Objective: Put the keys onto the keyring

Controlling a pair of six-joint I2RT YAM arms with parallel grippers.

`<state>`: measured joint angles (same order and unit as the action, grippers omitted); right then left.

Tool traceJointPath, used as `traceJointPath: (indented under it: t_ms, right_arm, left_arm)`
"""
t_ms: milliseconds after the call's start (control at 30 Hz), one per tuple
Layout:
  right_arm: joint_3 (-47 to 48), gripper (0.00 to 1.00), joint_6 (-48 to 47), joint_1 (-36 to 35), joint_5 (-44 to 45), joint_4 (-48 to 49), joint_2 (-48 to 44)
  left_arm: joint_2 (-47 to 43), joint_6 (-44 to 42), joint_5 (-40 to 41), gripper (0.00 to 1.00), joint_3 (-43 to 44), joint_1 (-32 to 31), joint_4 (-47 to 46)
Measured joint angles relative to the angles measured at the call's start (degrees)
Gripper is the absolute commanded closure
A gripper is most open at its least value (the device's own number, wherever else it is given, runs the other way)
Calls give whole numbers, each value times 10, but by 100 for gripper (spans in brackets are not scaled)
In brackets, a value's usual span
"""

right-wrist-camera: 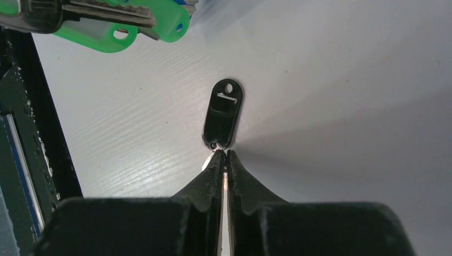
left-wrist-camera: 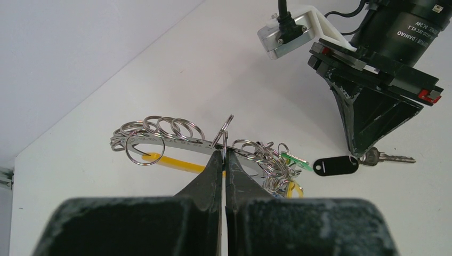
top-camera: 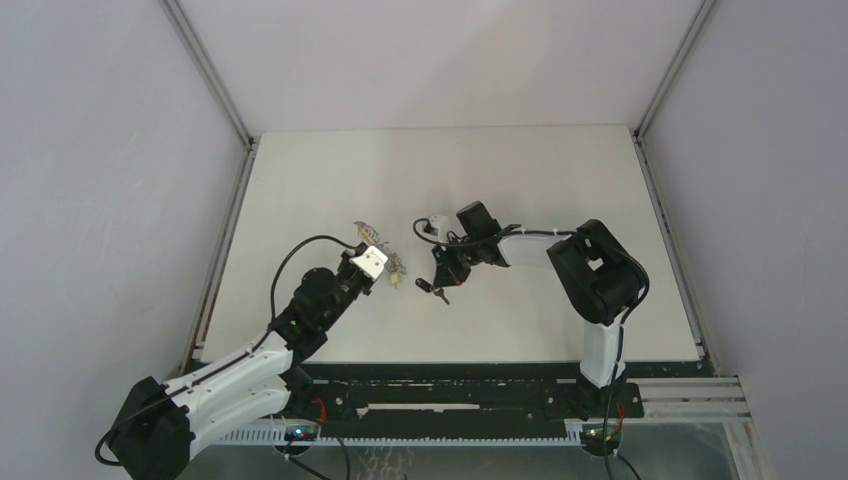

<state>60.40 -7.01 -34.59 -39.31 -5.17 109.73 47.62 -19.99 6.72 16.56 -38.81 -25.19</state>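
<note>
1. Right gripper [right-wrist-camera: 224, 154] pinched shut on key [left-wrist-camera: 386, 157], flat on counter [left-wrist-camera: 266, 96], black tag [left-wrist-camera: 335, 165] alongside.
2. Left gripper [left-wrist-camera: 224, 154] clamped on keyring [left-wrist-camera: 181, 142], left of key; blade pointing away from keyring.

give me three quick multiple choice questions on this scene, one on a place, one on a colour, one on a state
1. Where is the key?
A) on the table, at the tips of the right pincer
B) against the far wall
C) on an arm's base

2. What colour is its tag?
A) red
B) black
C) white

3. The left pincer is:
A) wide open
B) out of view
C) shut on the keyring

Answers:
1 A, the key lies on the white surface right at those tips.
2 B, it shows black in both wrist views.
3 C, its jaws meet on the ringed metal strip.
</note>
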Motion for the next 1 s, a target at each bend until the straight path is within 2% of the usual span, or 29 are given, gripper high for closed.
traceJointPath:
  t_ms: [267,600,1000]
  right_arm:
    - [-2,100,-20,0,45,-61,-43]
    - [-34,100,-42,-15,211,-147,-204]
    - [-39,100,-34,-53,407,-326,-292]
  left_arm:
    - [0,0,-9,100,0,0,0]
    - [0,1,-15,100,0,0,0]
    - [0,6,-24,100,0,1,0]
